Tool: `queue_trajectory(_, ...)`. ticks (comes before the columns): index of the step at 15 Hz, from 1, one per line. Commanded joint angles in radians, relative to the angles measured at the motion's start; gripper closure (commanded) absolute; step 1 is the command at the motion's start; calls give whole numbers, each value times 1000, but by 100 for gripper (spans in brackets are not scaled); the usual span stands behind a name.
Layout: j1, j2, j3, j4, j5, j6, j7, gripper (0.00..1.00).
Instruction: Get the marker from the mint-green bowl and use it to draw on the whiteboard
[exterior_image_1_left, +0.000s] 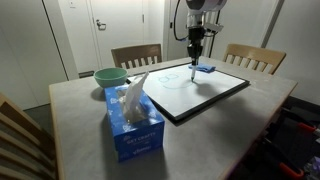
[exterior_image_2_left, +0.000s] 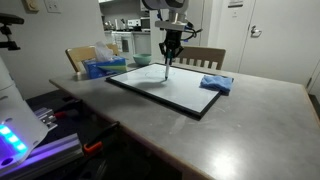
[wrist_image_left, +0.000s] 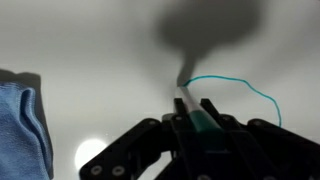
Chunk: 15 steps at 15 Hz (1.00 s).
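The marker (wrist_image_left: 186, 97) stands nearly upright with its tip on the whiteboard (exterior_image_1_left: 205, 95), clamped between the fingers (wrist_image_left: 211, 110) of the gripper (exterior_image_1_left: 195, 48), which are closed tight on its barrel. In the wrist view a thin teal line (wrist_image_left: 243, 84) curves across the white surface from the tip.

A folded blue cloth lies at the whiteboard's edge, well apart from the marker. It shows at the left edge of the wrist view, apart from the tip.

The mint-green bowl (exterior_image_1_left: 110, 76) sits on the table (exterior_image_2_left: 250, 125) off the whiteboard's edge, well apart from the gripper. A blue tissue box (exterior_image_1_left: 133, 122) stands near the bowl, also off the whiteboard, with a tissue sticking up from it. In an exterior view the box partly hides the board's left edge.

Wooden chairs (exterior_image_1_left: 255, 58) stand at the table's far side beyond the whiteboard.
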Motion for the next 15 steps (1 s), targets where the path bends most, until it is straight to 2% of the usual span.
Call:
queue_trajectory(1, 1, 63, -9, 40, -45, 31, -7, 95)
queue_trajectory(15, -2, 133, -2, 154, -80, 16, -25, 95)
